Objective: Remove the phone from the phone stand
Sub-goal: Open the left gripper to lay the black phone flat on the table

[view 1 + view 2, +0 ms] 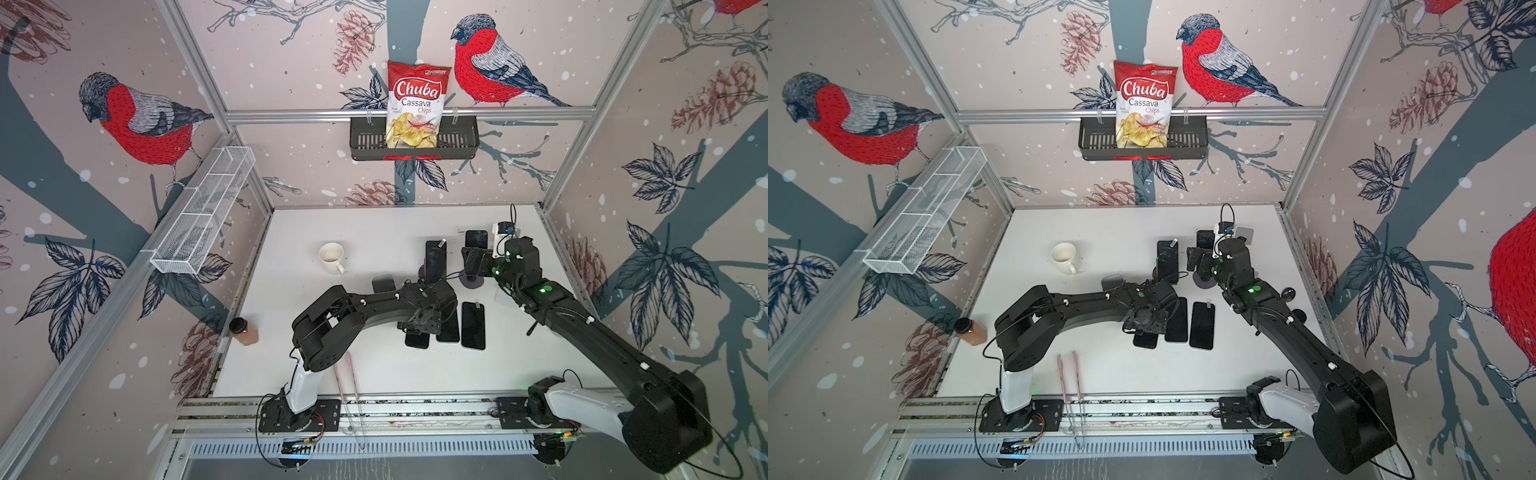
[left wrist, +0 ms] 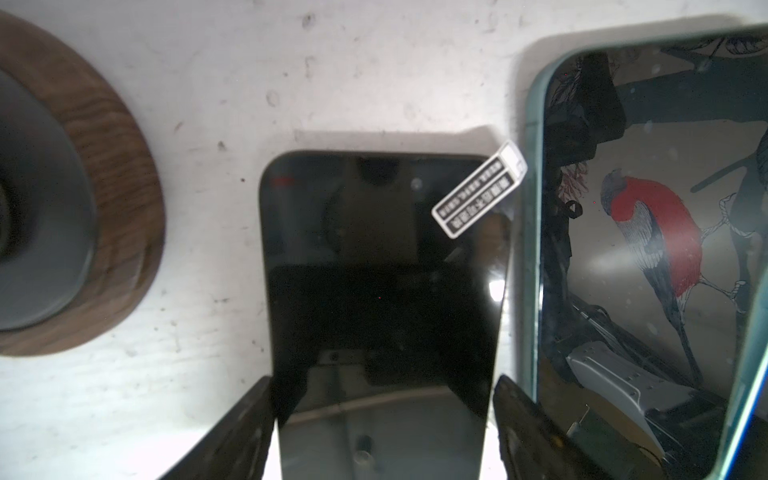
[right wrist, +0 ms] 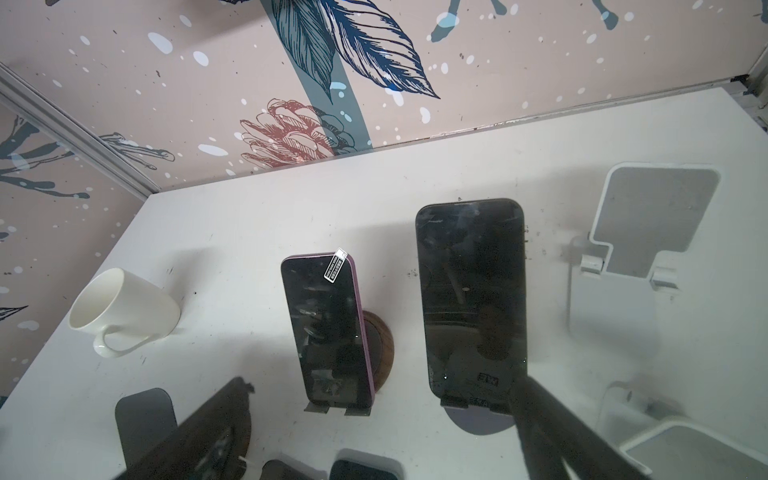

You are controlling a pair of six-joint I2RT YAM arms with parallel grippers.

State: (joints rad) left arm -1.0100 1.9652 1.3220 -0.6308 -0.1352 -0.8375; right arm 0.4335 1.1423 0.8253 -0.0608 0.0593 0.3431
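Phone point(image 2: 374, 270): glossy black rounded slab; left gripper point(image 2: 382, 380) apart astride it; right gripper point(image 3: 382, 382) spread wide.

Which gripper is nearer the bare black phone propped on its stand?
Right. The right gripper hangs open just in front of the black phone, one finger by its lower corner. The left gripper is farther off, straddling a flat-lying phone.

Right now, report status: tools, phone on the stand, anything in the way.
Left tool open, straddling a flat phone on the table. Right tool open, facing the black phone, propped on its stand. Purple phone stands close beside it.
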